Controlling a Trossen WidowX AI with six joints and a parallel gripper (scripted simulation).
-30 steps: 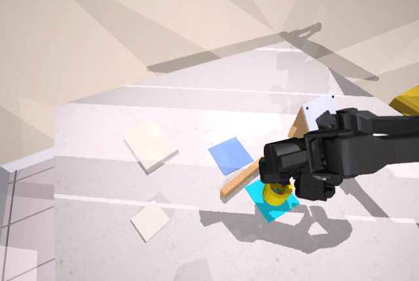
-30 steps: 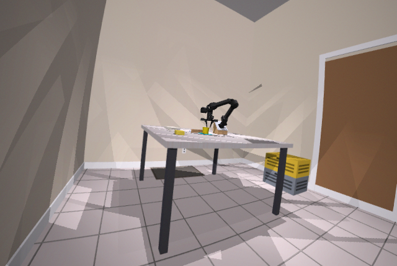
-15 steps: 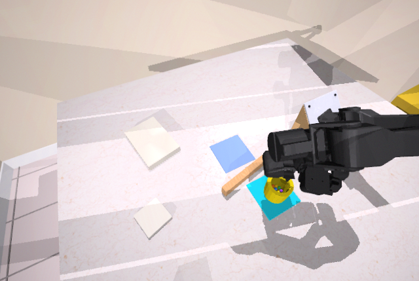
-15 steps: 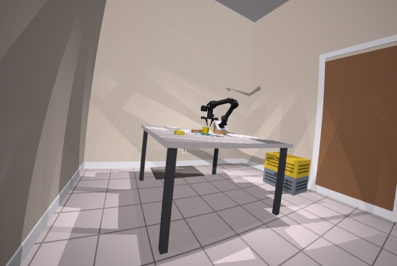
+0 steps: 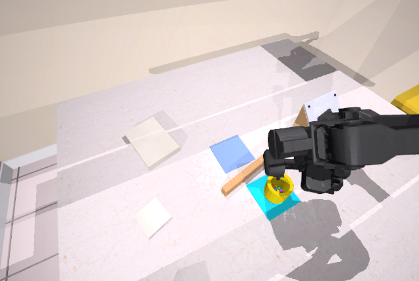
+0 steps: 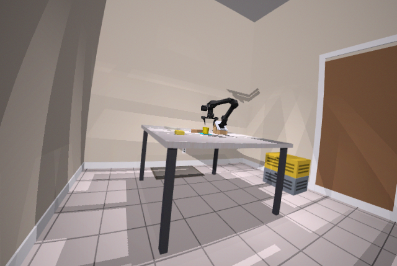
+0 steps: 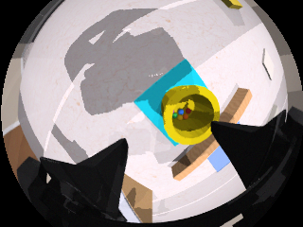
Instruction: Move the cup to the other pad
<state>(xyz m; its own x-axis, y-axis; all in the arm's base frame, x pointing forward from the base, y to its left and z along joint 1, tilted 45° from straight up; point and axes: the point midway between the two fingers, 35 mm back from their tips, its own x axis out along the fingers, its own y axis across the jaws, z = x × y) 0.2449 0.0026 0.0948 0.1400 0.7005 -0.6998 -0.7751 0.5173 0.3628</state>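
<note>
on the worktop: we see the cup upright on the cyan pad, marbles inside, none spilled.
pincer: spread wide, holding nothing; we hover above the cup w/ fingertips clear of the rim, so it stands by itself.
why upright: keeps marbles in.
blue pad: apart, beyond the wooden stick.
our read: we judge set-down & release done; next likely straight up, so we don't clip the rim.
</note>
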